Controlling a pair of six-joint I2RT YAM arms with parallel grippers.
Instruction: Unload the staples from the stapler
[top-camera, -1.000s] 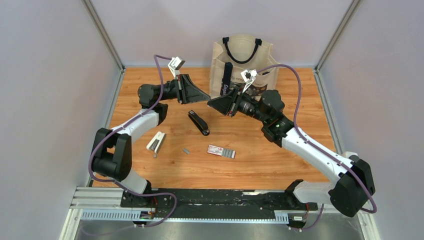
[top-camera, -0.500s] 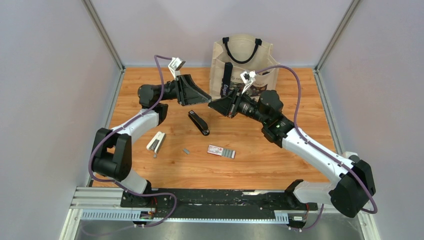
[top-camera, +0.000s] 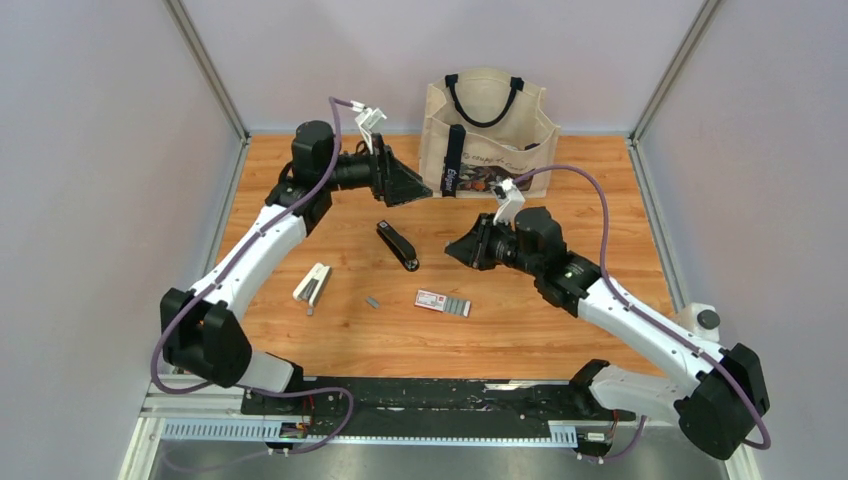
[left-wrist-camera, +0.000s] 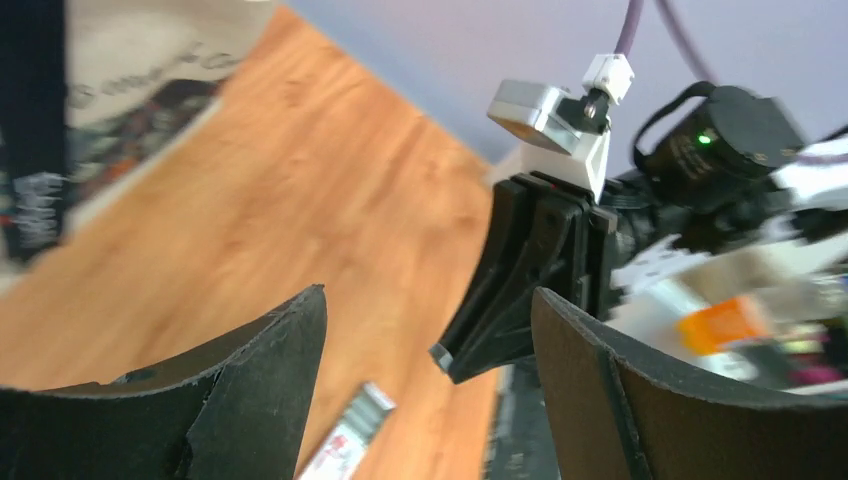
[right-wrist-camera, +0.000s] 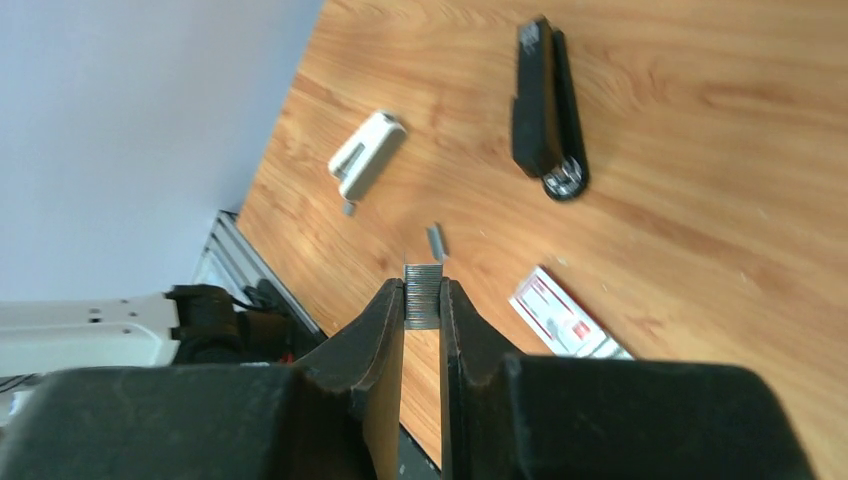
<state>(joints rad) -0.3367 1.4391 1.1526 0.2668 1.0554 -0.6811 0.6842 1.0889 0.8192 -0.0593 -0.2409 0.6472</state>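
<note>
1. Between fingers of right hand (right-wrist-camera: 422, 288): staples (right-wrist-camera: 422, 300) pinched, above bench (top-camera: 340, 340) centre; hidden in top view.
2. Second strip (top-camera: 373, 300) lies loose toward near edge.
3. Left hand (left-wrist-camera: 430, 310) open by far-edge tote bag (top-camera: 487, 125); bag contents unreadable.

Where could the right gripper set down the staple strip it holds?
Bare wood for the held staples lies along the near edge, between the red-and-white box and the front rail, and right of the box under the right arm. Crowded: the left half, with black stapler, white stapler, loose staple piece.
</note>
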